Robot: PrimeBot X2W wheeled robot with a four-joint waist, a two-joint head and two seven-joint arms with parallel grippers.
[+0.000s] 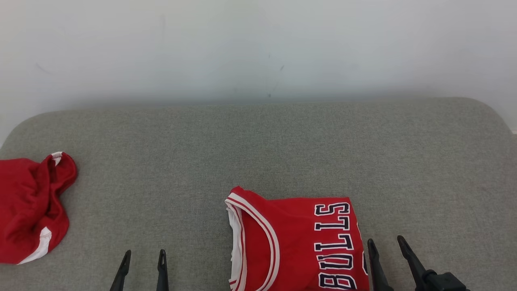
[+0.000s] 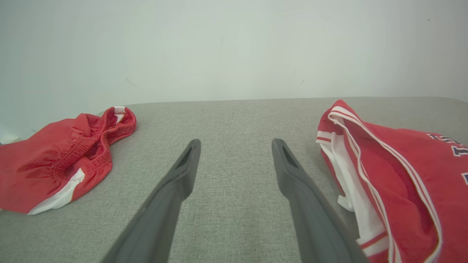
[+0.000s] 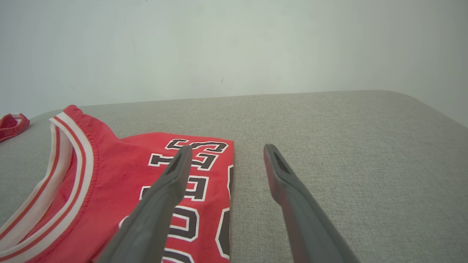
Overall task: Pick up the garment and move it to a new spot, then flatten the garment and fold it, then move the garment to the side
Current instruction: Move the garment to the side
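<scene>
One garment [image 1: 291,238] is lying folded on the desk's [image 1: 282,141] near side, between left tool [image 1: 145,252] and right tool [image 1: 384,239], both hanging spread, empty. Soft, light, limp; pinching a folded edge is looking best.

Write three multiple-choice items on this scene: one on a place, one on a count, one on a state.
1. By the robot's own sides, where does the jersey lie relative to the shorts?
A. to their left
B. to their right
C. on top of them

2. How many red garments lie on the grey cushion?
A. one
B. two
C. three

3. What state is the right claw in?
A. open and empty
B. shut on the jersey
C. shut on the shorts

Answers:
1 B: the shorts sit at the far left, apart from the jersey.
2 B: the jersey and the shorts.
3 A: it stands spread beside the jersey's edge, gripping nothing.
</scene>
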